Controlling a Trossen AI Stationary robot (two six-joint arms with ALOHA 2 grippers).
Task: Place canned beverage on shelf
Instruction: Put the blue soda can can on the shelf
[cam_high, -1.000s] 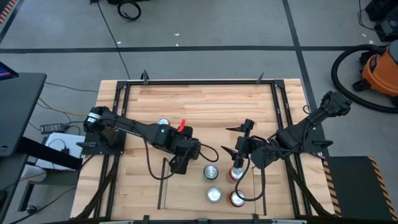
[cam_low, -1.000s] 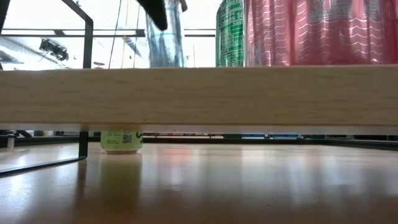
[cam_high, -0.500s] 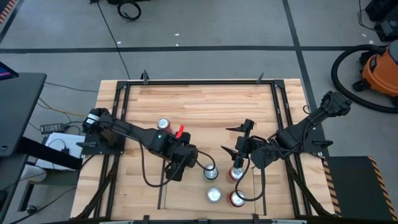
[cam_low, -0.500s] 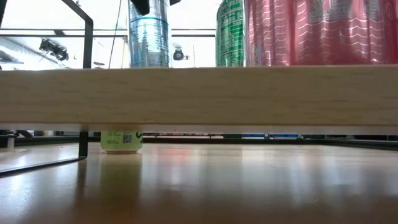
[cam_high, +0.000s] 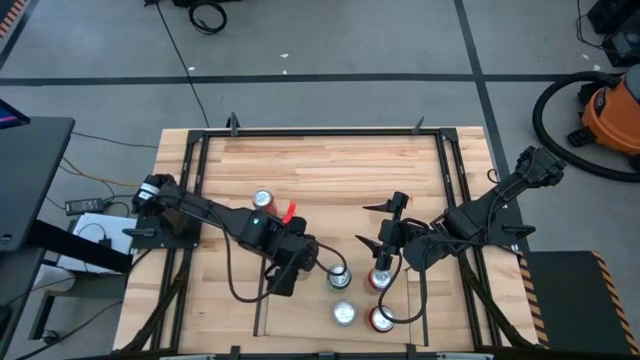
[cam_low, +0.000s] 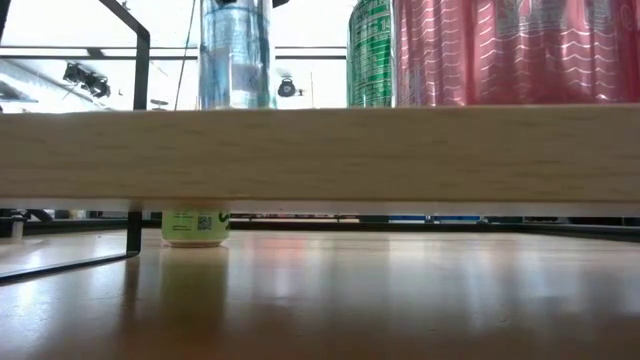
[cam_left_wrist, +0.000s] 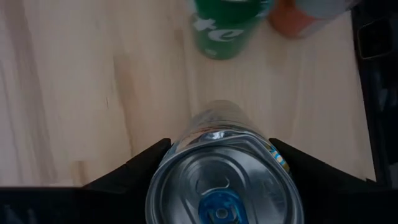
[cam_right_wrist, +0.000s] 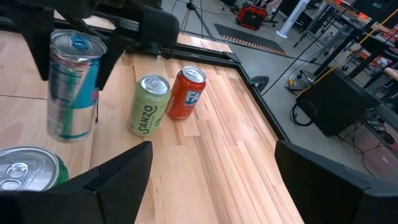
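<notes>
Over shelf (cam_high: 300, 315): left end effector (cam_high: 287, 272) clamps blue can (cam_right_wrist: 71, 87).

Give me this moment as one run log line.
left gripper: shut on blue can, at shelf | right gripper: open, waiting | shelf: four cans already standing

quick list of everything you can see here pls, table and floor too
shelf: 1, light wood with black rails, table's near edge
blue can: 1, blue and silver, upright, held over the shelf
green can: 1, dark, mid shelf
red-orange cans: 2, shelf's right side
yellow-green can: 1, on the table behind the shelf
table: 1, wood, black frame
vacuum: 1, orange, floor at right
left gripper: jaws closed on the blue can
right gripper: jaws open, above the red-orange cans
</notes>
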